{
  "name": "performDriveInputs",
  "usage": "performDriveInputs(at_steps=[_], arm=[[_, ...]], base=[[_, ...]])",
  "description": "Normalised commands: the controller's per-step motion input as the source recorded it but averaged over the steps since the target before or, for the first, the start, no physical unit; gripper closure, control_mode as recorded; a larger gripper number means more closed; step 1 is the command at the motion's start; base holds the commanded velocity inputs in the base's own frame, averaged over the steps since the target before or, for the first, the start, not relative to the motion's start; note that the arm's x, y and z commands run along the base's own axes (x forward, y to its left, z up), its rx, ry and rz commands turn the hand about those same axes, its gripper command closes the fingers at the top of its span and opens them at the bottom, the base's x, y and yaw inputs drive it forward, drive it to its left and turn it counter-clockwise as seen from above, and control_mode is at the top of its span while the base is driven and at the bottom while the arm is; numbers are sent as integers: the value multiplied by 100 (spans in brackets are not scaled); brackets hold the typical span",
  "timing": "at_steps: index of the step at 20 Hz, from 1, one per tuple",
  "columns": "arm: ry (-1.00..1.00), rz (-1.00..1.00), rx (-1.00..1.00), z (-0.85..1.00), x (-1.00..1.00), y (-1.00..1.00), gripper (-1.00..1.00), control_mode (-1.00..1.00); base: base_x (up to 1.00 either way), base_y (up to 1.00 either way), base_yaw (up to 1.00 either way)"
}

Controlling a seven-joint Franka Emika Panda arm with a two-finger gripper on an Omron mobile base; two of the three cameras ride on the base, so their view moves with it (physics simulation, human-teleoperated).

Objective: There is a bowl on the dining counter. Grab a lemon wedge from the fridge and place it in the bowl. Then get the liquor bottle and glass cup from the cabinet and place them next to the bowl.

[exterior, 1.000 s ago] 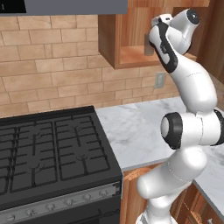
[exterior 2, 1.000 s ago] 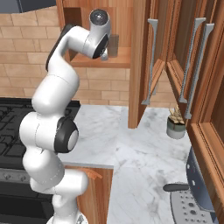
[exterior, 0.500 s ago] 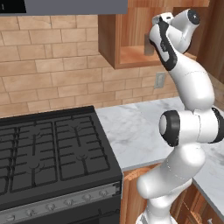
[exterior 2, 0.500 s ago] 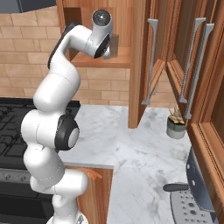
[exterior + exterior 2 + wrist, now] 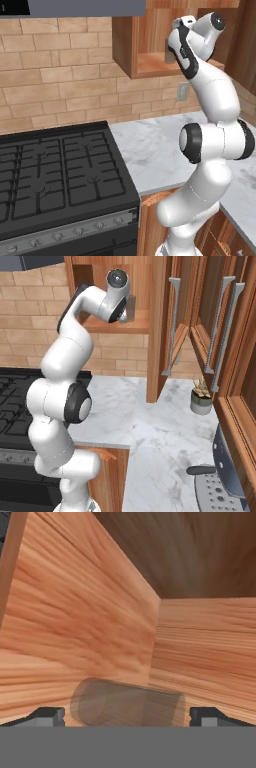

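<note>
- The arm reaches up into the cabinet [image 5: 150, 62], hand turned sideways so the fingers [image 5: 127, 717] point along the shelf.
- Fingers spread wide, holding nothing; the glass cup [image 5: 127, 704] sits right between the two tips, close in.
- In the hand view the cup looks tipped over, but that's likely the hand's roll.
- My read: it's lined up to pinch the tumbler by its rim and base.
</note>
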Motion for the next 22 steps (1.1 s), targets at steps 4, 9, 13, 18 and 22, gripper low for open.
performDriveInputs(at_steps=[4,9,13,18,22], arm=[[0,0,0,0,19,-4,-100,-100],[0,0,0,0,23,-8,-100,-100],[0,0,0,0,25,-12,-100,-100],[0,0,0,0,22,-16,-100,-100],[0,0,0,0,9,-18,-100,-100]], base=[[0,0,0],[0,0,0],[0,0,0],[0,0,0],[0,0,0]])
